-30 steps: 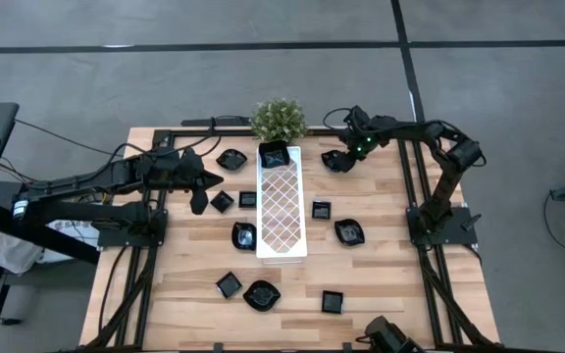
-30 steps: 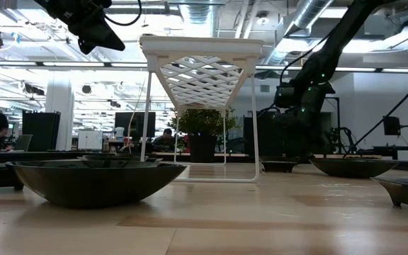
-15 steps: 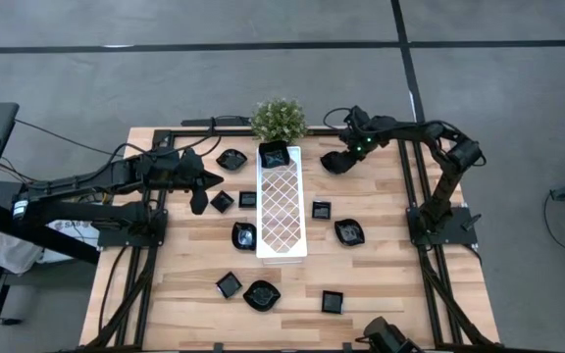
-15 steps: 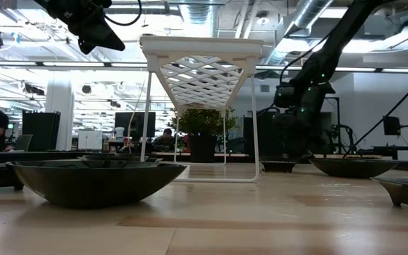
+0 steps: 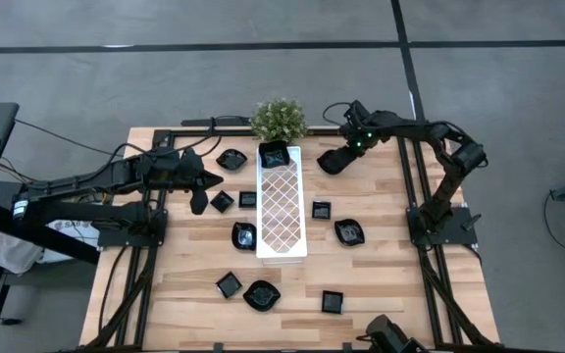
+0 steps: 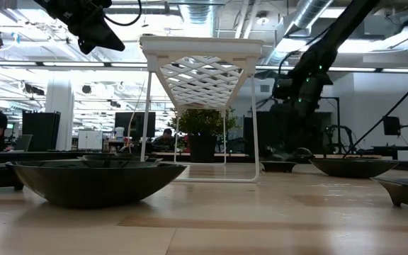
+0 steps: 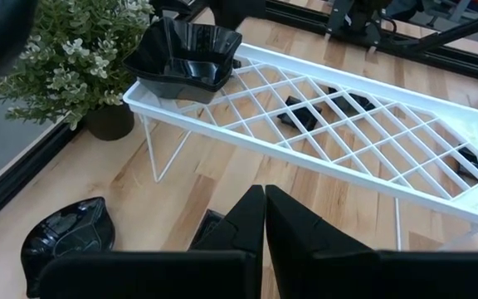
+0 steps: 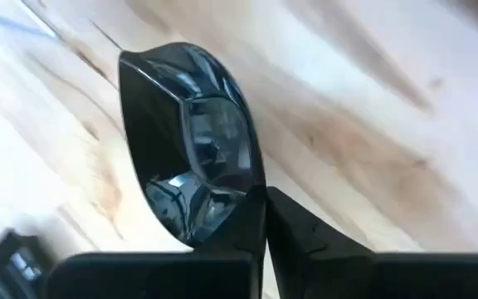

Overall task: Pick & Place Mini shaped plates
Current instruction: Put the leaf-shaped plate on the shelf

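High view: the right gripper (image 5: 336,160) is near the far edge of the wooden table (image 5: 184,294), right of the white lattice tray (image 5: 282,201), its fingers clamped on a black mini plate (image 5: 330,163); arm and plate merge, so the plate's shape is hard to read. One plate (image 5: 275,154) sits on the tray's far end beside the potted plant (image 5: 279,119). Other plates lie scattered on both sides of the tray. The left gripper (image 5: 200,201) hangs left of the tray, fingers together, holding nothing.

Low view: the tray (image 6: 202,60) stands on thin legs. A large near dish (image 6: 94,180) is foremost; another (image 6: 406,190) is cut off at the right edge.

Left wrist view: closed fingers (image 7: 247,228) partly hide a plate beneath them.

Right wrist view: fingers (image 8: 247,228) pinch the rim of a glossy faceted plate (image 8: 193,145); its lower edge is hidden.
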You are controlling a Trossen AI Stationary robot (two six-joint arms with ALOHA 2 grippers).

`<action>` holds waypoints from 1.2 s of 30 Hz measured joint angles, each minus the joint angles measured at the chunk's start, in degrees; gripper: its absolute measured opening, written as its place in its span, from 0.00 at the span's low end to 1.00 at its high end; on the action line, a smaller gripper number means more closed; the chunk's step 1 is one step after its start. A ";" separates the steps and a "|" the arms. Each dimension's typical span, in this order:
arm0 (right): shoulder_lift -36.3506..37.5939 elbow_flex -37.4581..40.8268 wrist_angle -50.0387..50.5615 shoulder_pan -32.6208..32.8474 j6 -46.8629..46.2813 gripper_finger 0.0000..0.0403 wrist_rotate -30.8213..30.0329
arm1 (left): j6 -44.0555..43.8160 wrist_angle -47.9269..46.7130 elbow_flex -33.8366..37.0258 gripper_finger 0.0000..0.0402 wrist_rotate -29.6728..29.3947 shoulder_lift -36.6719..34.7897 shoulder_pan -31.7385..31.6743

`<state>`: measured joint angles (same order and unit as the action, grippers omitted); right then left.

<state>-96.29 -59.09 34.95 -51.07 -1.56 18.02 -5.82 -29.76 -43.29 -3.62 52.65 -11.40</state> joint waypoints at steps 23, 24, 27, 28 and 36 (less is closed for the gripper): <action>22.49 -10.87 3.83 0.42 -4.52 0.00 -0.11 | 0.00 0.17 0.00 0.04 0.00 0.00 0.00; 22.51 -10.87 4.28 0.42 -4.52 0.00 -0.11 | 0.00 0.17 0.00 0.04 0.01 -0.01 0.00; 22.35 -10.87 5.21 0.44 -4.52 0.00 -0.09 | 0.00 0.20 0.00 0.04 0.00 0.01 0.00; 22.17 -10.87 5.20 0.55 -4.53 0.00 -0.09 | 0.00 0.20 0.00 0.04 0.00 -0.01 0.00; 22.05 -10.85 5.10 6.84 -4.09 0.00 -0.14 | -0.20 0.22 0.00 0.04 0.02 -0.01 0.13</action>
<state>-74.24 -69.93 40.05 -44.23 -5.65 17.88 -6.03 -29.54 -43.29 -3.60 52.64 -11.27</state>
